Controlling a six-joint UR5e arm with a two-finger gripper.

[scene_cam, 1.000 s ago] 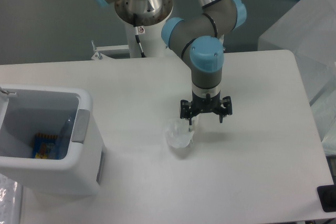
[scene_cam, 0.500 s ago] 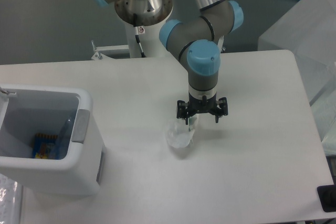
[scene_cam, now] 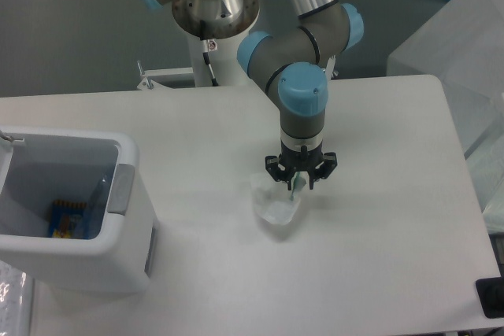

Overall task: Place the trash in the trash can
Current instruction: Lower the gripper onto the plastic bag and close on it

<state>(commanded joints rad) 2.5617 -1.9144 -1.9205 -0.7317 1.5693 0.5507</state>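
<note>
White worktop (scene_cam: 378, 273) filled most of the shot, with grey floor behind it and the arm's base at the back. Going left to right: the trash can (scene_cam: 118, 241) sat at the left edge, grey handle (scene_cam: 120, 189) facing the middle, and it already had stuff in it. You could see the clear bottle (scene_cam: 96, 201) leaning against the inner wall, plus a blue and yellow item (scene_cam: 68, 219) on the bottom that I couldn't identify.

Moving right, well apart from the can, the whitish wrapper (scene_cam: 274, 206) was lying on the worktop. What changed over the last second: the gripper (scene_cam: 299, 184) slid a bit left and dropped lower, and its fingers went from spread out wide to partly closed around the wrapper's upper right edge, right where the green strip was. The wrapper's outline shifted a little too, so I'd say the fingers were closing onto it.

So two pieces were in, and this looked like the grab on the last one. Lift and carry left were still to come.
</note>
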